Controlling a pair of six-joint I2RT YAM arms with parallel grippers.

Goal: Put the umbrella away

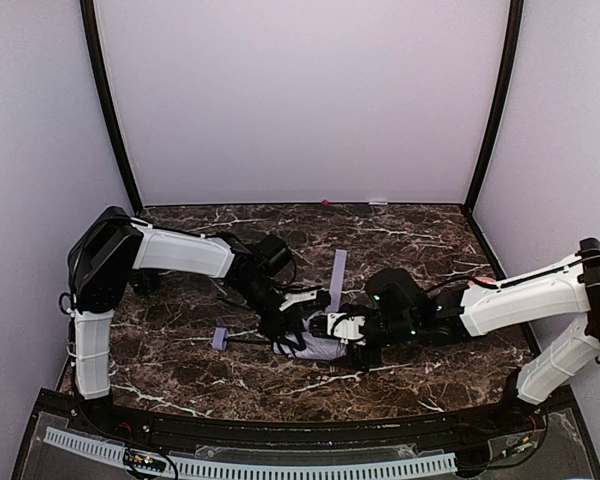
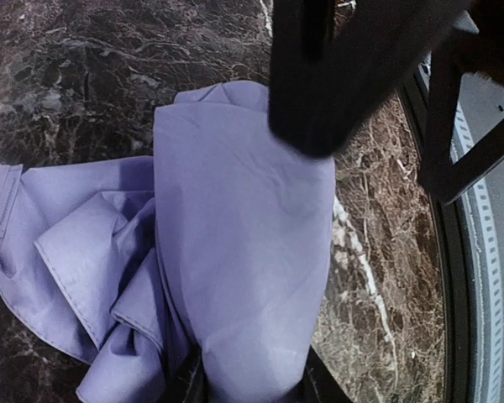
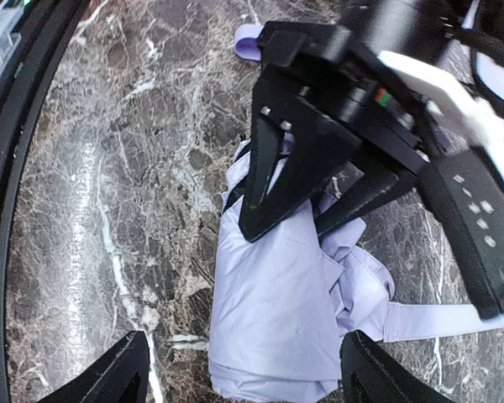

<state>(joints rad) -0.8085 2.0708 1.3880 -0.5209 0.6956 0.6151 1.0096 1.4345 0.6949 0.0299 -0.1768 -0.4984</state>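
The umbrella (image 1: 318, 349) lies folded on the marble table as a pale lavender bundle, its small handle (image 1: 220, 338) pointing left and its strap (image 1: 338, 268) stretched toward the back. My left gripper (image 1: 298, 335) is shut on the bundle; in the left wrist view the fabric (image 2: 244, 252) bulges up between the left gripper (image 2: 252, 390) fingers. My right gripper (image 1: 346, 340) faces it from the right. In the right wrist view the right gripper (image 3: 244, 378) stands open, its fingers wide on either side of the umbrella's (image 3: 269, 311) near end and not touching it. The strap (image 3: 437, 319) trails off to the right.
A raised black rim (image 1: 280, 425) runs along the table's front edge, close to the bundle. White walls close in the back and both sides. A small red thing (image 1: 325, 202) and a white scrap (image 1: 378, 201) lie at the foot of the back wall.
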